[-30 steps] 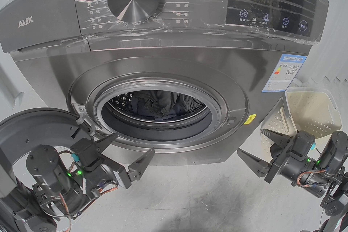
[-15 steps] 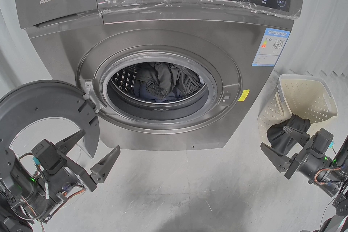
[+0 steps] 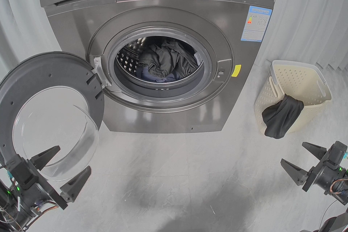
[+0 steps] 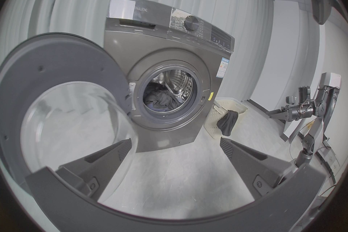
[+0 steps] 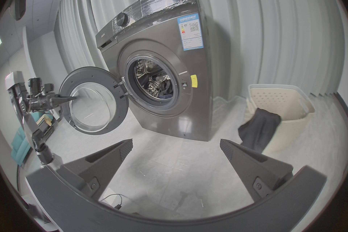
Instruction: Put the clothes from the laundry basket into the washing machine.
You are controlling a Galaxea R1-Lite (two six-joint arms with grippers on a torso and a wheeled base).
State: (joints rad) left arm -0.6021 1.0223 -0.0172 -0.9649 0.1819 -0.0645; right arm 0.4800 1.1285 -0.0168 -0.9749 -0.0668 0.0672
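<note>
Inside the drum of the grey washing machine [image 3: 217,37], whose door [image 3: 43,73] stands open on the left, dark clothes [image 3: 165,60] lie heaped. Right of the machine, a black garment [image 3: 282,117] drapes over the rim of the cream laundry basket [image 3: 304,80]. The left end effector [image 3: 72,159] and the right end effector [image 3: 293,152] hover well above the floor [image 3: 188,178], each spread wide and empty.

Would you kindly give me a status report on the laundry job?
Both grippers open, empty: left gripper by the open door, right gripper near the laundry basket. One dark garment draped over basket rim; clothes in drum. Nothing blocking the drum opening.
</note>
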